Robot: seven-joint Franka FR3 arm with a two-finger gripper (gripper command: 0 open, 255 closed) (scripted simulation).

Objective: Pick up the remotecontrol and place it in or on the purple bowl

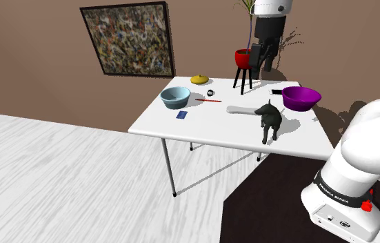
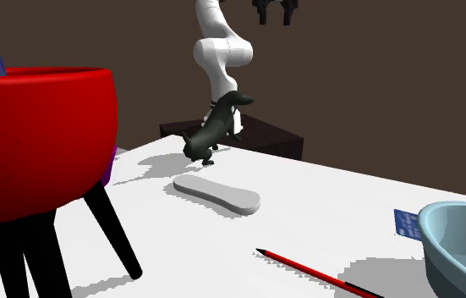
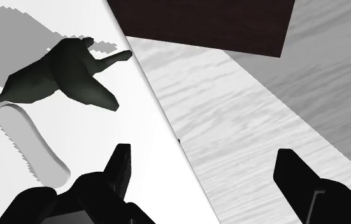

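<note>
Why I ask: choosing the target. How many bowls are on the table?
2: a pale blue round bowl toward the shoulder view's left, a purple round bowl toward its right. The red pot may hide others.

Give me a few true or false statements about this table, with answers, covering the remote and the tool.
1. The grey remote lies flat on the table beside the dark dog figure. True.
2. The tool is shut on the remote. False: it is open, holding nothing.
3. The remote is in the purple bowl. False: it lies on the table, apart from the bowl.
4. A red pencil lies between the blue-grey bowl and the remote. True.
</note>
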